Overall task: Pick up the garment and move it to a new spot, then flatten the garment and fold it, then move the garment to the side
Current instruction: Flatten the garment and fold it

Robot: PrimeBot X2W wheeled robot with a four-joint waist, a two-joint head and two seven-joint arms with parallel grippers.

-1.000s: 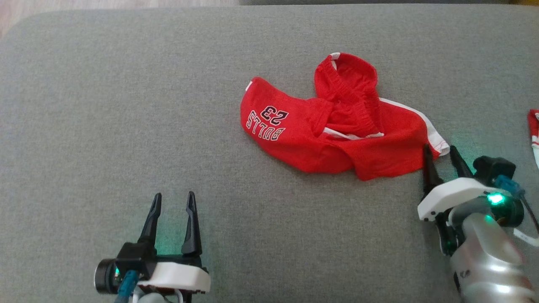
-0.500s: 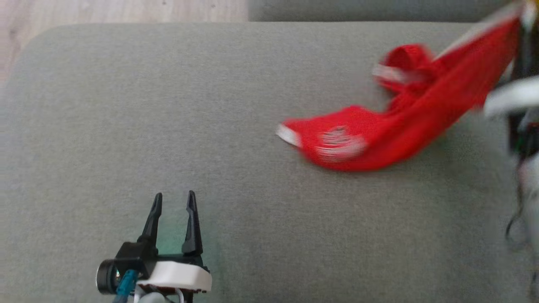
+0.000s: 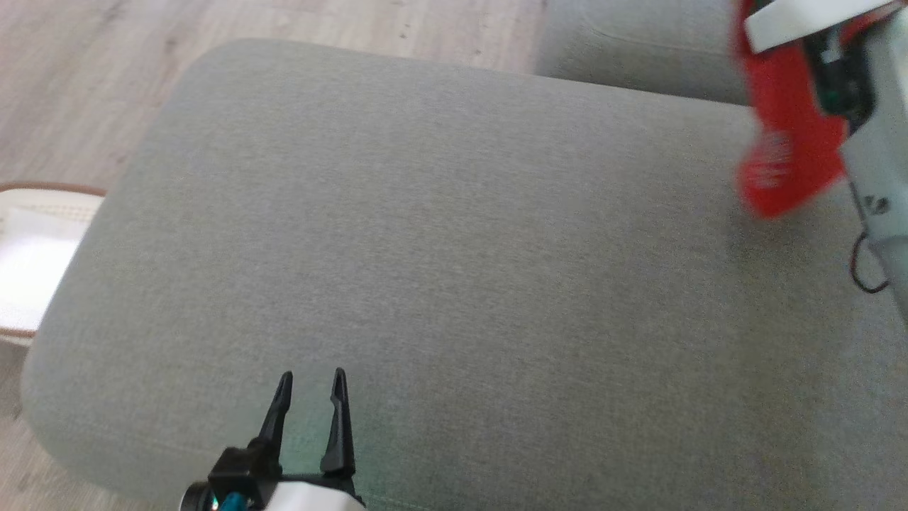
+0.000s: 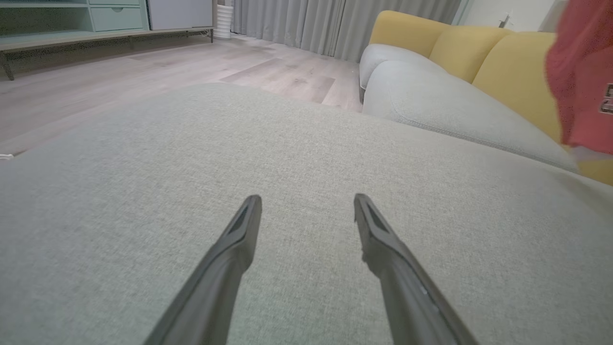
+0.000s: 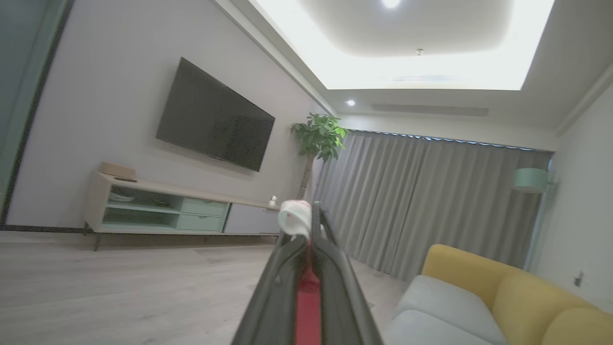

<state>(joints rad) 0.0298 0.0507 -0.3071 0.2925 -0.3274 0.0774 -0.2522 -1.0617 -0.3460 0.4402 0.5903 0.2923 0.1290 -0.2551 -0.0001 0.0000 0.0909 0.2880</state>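
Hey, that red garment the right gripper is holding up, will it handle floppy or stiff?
Probably floppy: the red garment hangs limp below the right gripper. Likely light: a pinch on one edge lifts it all. May land crumpled.

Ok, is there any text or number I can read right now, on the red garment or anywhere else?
Nothing is legible at this moment.
Red garment: a pale print patch, smeared by motion blur in the head view and cut off at the frame edge in the left wrist view; unreadable.
Right forearm: a small dark mark, too small to read.
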